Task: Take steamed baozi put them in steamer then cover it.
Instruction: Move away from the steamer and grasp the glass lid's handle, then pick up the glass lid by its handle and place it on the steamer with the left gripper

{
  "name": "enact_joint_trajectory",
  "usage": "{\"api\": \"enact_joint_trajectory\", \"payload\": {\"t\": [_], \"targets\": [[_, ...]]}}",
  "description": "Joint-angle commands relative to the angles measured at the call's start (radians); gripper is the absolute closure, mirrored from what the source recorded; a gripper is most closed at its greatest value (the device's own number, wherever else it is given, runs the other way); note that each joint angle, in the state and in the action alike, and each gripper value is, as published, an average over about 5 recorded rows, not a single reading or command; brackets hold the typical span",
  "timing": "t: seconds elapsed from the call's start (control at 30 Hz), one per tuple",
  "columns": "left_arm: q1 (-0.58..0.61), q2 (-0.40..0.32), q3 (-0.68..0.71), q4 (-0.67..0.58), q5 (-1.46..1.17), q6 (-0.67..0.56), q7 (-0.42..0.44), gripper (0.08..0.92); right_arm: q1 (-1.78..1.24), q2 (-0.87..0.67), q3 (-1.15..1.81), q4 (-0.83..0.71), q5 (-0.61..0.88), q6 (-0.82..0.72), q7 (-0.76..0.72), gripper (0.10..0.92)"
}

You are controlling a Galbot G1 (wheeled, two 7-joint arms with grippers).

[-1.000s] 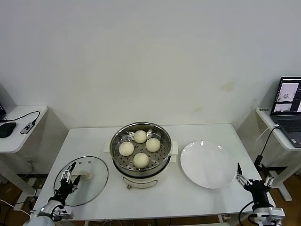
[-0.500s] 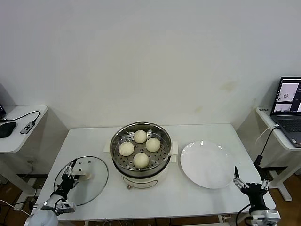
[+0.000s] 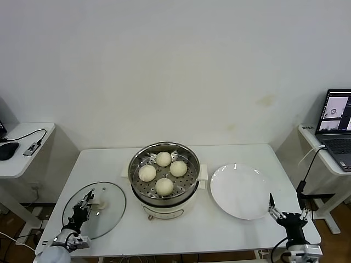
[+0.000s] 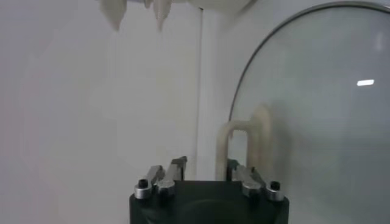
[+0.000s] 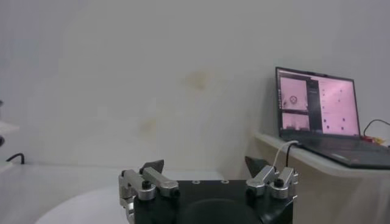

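A: Where did the left gripper (image 3: pixel 83 207) sit?

B: Low at the near left corner of the white table (image 3: pixel 230 230), over the near part of the glass lid (image 3: pixel 94 210). Its fingers (image 4: pixel 177 171) stood apart, holding nothing. In the left wrist view the lid's cream handle (image 4: pixel 241 143) stood just ahead of the gripper, roughly between the two fingers but not touched by them.

A: And the steamed baozi (image 3: pixel 163 174)?

B: All four were well ahead of that gripper and off to its right, resting on the perforated tray inside the steamer (image 3: pixel 164 174). The steamer stood uncovered at the middle of the table, its rim just beside the lid's far edge.

A: What about the other arm?

B: The right gripper (image 3: pixel 289 215) hung at the near right edge of the table, also spread open and empty. The white plate (image 3: pixel 242 191) lay just ahead of it and to its left, bare, between that gripper and the steamer.

A: Anything farther out?

B: An open laptop (image 5: pixel 320 115) with a lit screen stood on a side desk (image 3: pixel 321 143) beyond the right gripper, to its right. Another side table (image 3: pixel 27 148) with a black mouse (image 3: pixel 8 150) and a cable stood far to the left of the left gripper.
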Motion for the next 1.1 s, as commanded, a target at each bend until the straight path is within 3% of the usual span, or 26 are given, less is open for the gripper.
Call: {"api": "enact_joint_trajectory", "payload": {"t": [0.03,0.2,0.5,0.73,1.1], "targets": [[0.024,0.001,-0.010,-0.030,-0.024,0.010,-0.099,0.762,-0.003,0.004,-0.012,0.000,-0.014,0.007,-0.002,0.203],[0.083,0.012,-0.049,-0.142,-0.052,0.082,-0.093,0.860,-0.005,0.006,-0.024,-0.004,-0.048,0.016,-0.001,0.203],[0.177,0.044,-0.155,-0.437,-0.051,0.287,0.000,0.860,-0.020,0.002,-0.041,0.006,-0.085,0.030,-0.002,0.203],[0.130,0.118,-0.195,-0.522,-0.060,0.374,0.118,0.860,-0.032,0.006,-0.047,0.028,-0.112,0.023,-0.006,0.203],[0.058,0.293,0.022,-0.735,-0.232,0.578,0.249,0.860,-0.041,0.028,-0.064,0.040,-0.189,0.029,0.000,0.203]]}}
